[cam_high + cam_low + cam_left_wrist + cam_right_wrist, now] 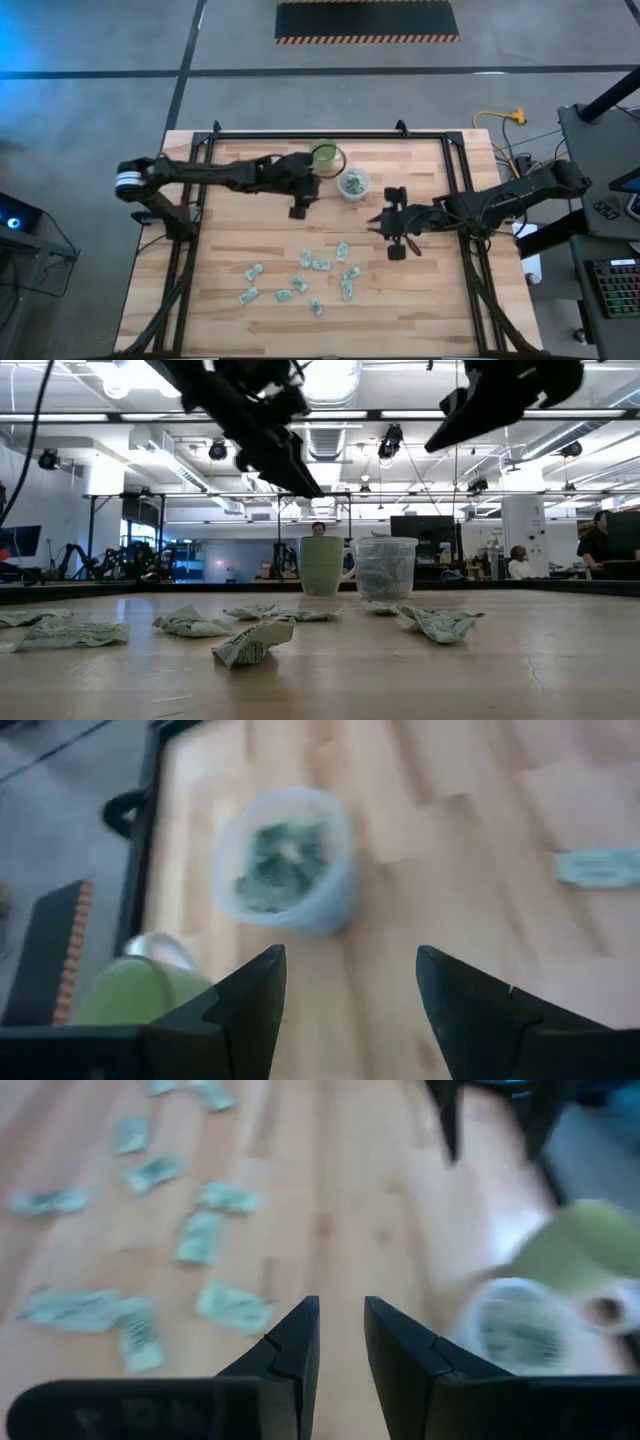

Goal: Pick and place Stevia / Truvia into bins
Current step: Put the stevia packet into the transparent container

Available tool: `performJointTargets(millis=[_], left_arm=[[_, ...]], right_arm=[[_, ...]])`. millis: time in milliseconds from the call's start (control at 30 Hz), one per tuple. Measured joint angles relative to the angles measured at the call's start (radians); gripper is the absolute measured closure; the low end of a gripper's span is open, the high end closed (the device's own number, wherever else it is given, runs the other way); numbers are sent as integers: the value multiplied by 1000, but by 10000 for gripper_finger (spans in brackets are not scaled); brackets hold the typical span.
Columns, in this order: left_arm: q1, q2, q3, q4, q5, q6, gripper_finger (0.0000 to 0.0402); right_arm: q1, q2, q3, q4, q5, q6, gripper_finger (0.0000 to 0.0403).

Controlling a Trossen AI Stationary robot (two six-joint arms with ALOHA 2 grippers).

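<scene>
1. Pale green and white sachets point(300, 284) lie scattered over the lower middle of the wooden worktop point(230, 230) in the overhead picture; we count roughly a dozen, none of them in a hand.
2. Our clear cup point(353, 183) stands at upper centre of the worktop and already holds several sachets.
3. Just to its upper left, we see a green cup point(325, 155) standing close beside it.
4. Our left hand point(298, 208) hangs above the worktop just left of the clear cup, fingers spread apart and empty, as the left wrist picture shows.
5. Our right hand point(383, 228) hangs to the lower right of the clear cup, above the sachets' upper right edge; its fingers sit close together with a narrow gap, pinching nothing.
</scene>
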Motion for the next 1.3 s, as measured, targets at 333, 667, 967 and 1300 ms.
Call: performJointTargets(millis=[333, 667, 967, 1300], left_arm=[[-108, -254, -351, 76, 22, -54, 193], [-120, -452, -543, 173, 20, -101, 193], [-126, -575, -590, 191, 23, -129, 193], [-126, -583, -602, 165, 24, -148, 193]], right_arm=[[-2, 226, -18, 194, -69, -110, 330], [-16, 437, 38, 295, -146, -146, 330], [-63, 563, 81, 331, -308, -105, 299], [-68, 632, 113, 334, -334, -100, 233]])
